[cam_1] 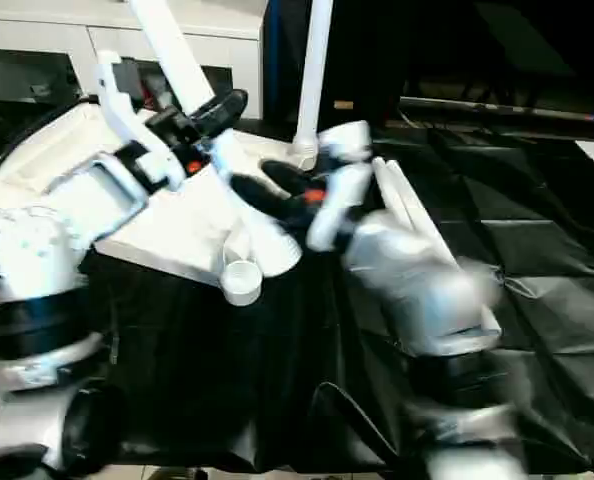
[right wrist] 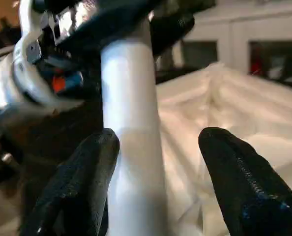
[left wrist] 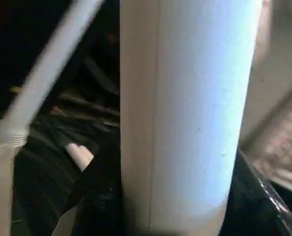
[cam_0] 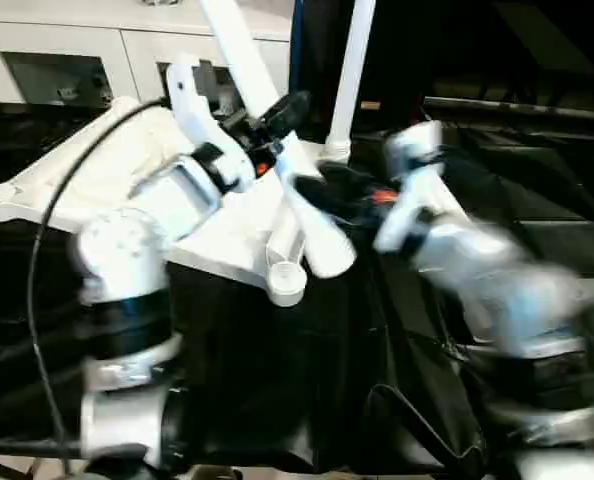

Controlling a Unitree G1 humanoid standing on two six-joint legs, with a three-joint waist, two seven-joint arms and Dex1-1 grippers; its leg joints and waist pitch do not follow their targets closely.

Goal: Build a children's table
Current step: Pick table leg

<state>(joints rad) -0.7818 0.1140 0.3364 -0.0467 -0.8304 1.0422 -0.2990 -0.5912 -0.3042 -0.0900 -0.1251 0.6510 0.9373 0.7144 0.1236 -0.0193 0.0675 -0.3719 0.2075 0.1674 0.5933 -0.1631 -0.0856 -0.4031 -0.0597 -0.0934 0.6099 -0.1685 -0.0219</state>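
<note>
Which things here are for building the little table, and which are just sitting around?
For the table:
- white table top, lying upside down
- slanted leg, gripped by the left claw
- upright leg, standing in a corner socket
- two more legs, lying on the black cloth
- right claw, open around the slanted leg

Just around:
- white cabinet behind
- black cloth underneath

You have a white table top (cam_0: 127, 170) with four white tube legs (cam_0: 267, 110), one upright at the far side (cam_0: 352, 70). The table covering (cam_0: 537, 190) is black. Both forearms (cam_0: 147, 220) are silver, their fingers (right wrist: 234, 172) black, with orange marks by the wrists (cam_1: 315, 197). The far cabinet (cam_0: 67, 45) is white.
</note>
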